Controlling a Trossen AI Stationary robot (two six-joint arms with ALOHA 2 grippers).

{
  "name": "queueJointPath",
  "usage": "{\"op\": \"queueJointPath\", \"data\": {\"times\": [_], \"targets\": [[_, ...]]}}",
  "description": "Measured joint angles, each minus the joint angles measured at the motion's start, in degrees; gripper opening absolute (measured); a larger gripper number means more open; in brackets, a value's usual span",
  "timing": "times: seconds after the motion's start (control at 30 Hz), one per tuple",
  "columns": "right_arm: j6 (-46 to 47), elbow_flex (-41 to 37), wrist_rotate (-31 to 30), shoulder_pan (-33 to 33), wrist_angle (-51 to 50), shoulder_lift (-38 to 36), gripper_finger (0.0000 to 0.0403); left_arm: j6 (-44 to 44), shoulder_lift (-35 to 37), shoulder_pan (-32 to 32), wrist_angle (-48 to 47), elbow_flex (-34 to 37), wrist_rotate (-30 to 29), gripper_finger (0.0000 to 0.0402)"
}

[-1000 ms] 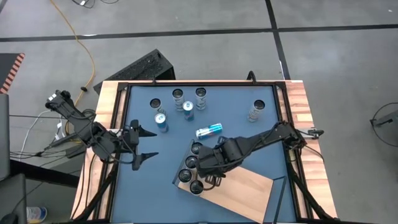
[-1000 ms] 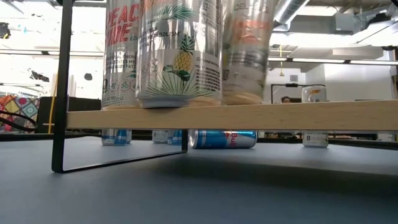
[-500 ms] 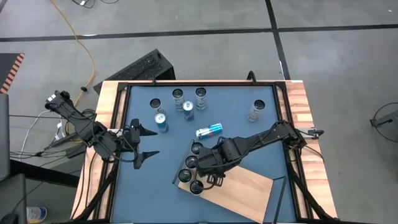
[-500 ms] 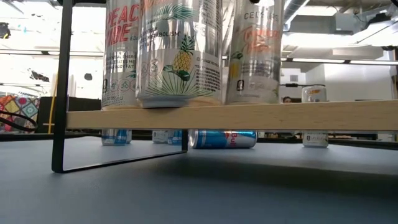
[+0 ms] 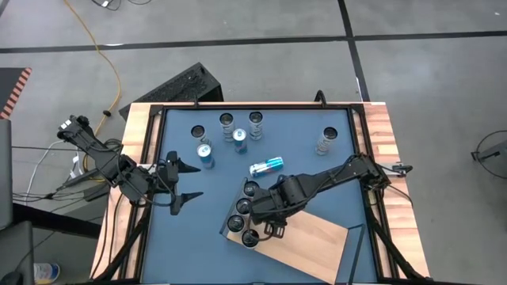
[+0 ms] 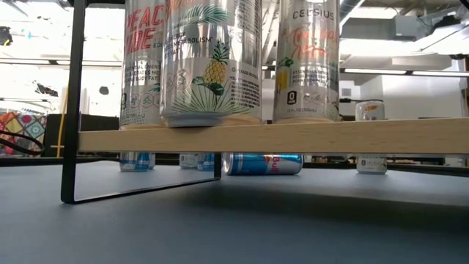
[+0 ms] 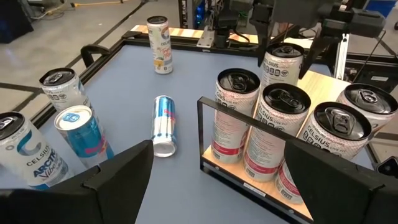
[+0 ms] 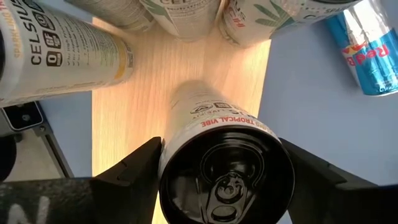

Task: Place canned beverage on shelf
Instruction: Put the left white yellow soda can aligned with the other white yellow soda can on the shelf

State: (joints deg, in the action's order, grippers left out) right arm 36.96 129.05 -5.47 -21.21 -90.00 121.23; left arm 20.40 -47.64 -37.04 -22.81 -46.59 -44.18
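Now standing upright and sharp on the shelf (image 6: 293, 136): the can (image 6: 308, 62), earlier blurred and further left in the low view. Right gripper (image 5: 268, 212) jaws wider than before, flanking the can, contact unclear. Left gripper (image 5: 176, 184) open wide, empty, over the table (image 5: 198, 237).

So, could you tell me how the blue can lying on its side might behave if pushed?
The blue can lies on its side on the flat table, so it would probably roll. Its smooth metal likely slips, and being slim it probably weighs little.
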Motion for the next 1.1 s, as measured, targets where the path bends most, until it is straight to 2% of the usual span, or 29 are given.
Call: {"op": "queueJointPath", "data": {"times": [0.33, 0.6, 0.87, 1.0, 1.1], "targets": [[-4.09, 0.0, 1.0, -0.04, 0.0, 0.0, 0.0271, -0.29, 0.0, 0.0, -0.02, 0.0, 0.54, 0.0348], [-7.05, 0.09, 1.26, -0.04, 0.15, -0.11, 0.0311, -0.72, 0.0, 0.0, -0.02, -0.02, 1.83, 0.0348], [-4.99, 0.09, 1.65, 0.26, 0.02, -0.12, 0.0334, -1.18, 0.0, 0.0, -0.02, -0.02, 1.8, 0.0348], [-2.76, 0.19, 6.15, 1.41, -0.04, -0.74, 0.033, -1.18, 0.0, 0.0, 0.0, -0.02, 1.7, 0.0348], [-1.84, 1.47, 6.7, 2.36, -0.02, -0.72, 0.033, -1.18, 0.0, 0.0, 0.0, -0.02, 1.68, 0.0348]]}}
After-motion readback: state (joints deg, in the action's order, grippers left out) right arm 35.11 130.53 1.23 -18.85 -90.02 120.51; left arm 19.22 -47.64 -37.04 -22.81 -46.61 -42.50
